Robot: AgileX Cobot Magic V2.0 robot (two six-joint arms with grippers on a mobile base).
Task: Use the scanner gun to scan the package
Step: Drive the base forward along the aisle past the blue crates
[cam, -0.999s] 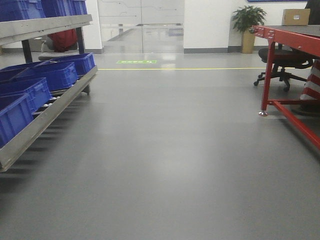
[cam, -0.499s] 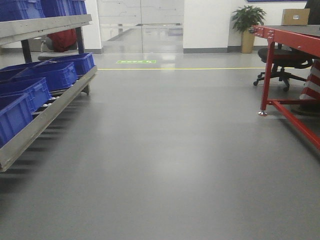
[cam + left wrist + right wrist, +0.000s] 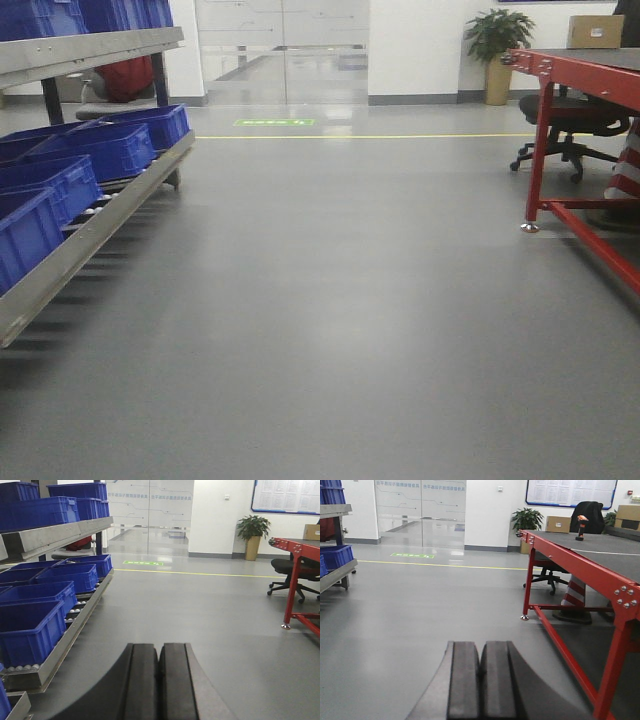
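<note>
Exterior front-facing view is mostly glossy grey floor [image 3: 330,330], running back to glass doors [image 3: 283,50] in the far wall. Along the left stands a sloping metal roller rack [image 3: 90,225] loaded with blue crates [image 3: 110,150]. At the right edge is the red-framed bench [image 3: 585,75] with its dark top. A black office chair [image 3: 565,120] sits under the bench's far end, and a potted plant [image 3: 495,45] stands against the far wall just left of it.

From the right wrist view, a wider cardboard box [image 3: 627,517] with a dark panel sits at the far right. The package [image 3: 557,524], plain tan, sits at the far left end of the bench top; no sticker can be made out at this range. The scanner gun [image 3: 580,527] stands upright on the bench, just right of the package and apart from it, black stem under an orange head.

The left jaws are pressed together with nothing between them, black pads [image 3: 142,680] meeting along a thin seam, high over the floor beside the rack. The right jaws are likewise together and hold nothing, their pads [image 3: 464,680] near the bench's near leg, well apart from both package and scanner gun.
</note>
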